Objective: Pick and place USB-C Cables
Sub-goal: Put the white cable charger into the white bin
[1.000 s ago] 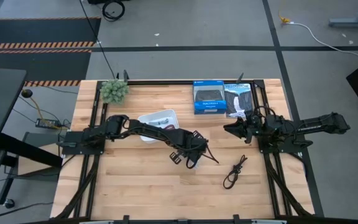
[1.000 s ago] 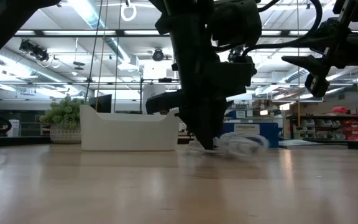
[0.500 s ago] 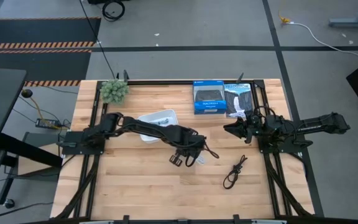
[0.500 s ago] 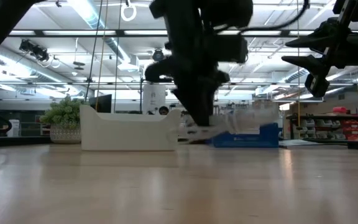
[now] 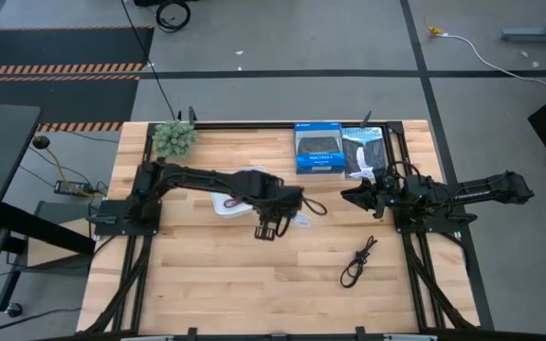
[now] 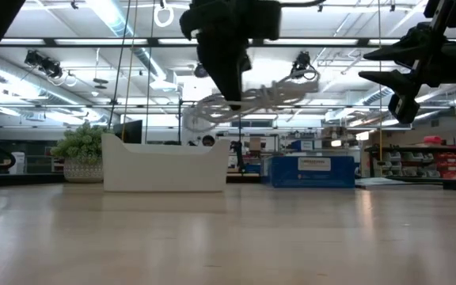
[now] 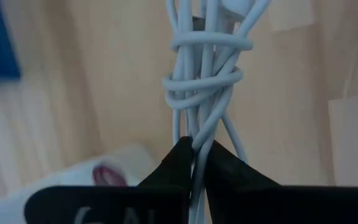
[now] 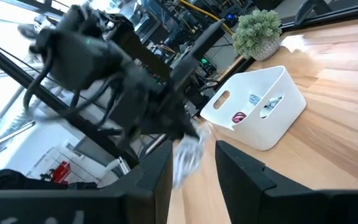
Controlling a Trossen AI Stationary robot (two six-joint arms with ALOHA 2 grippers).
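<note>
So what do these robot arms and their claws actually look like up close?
Both arms are dark, nearly black, built of jointed segments with thin black cables looped along them. Each ends in a two-finger claw. The left gripper has matte black fingers tapering to points, with pale lettering on the black body behind them. The right gripper has broad, flat black fingers.

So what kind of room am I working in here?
Probably an industrial lab or workshop: ceiling strip lights over a wide open hall, stocked shelves in the background, and hazard-striped floor mats beside the wooden table.
</note>
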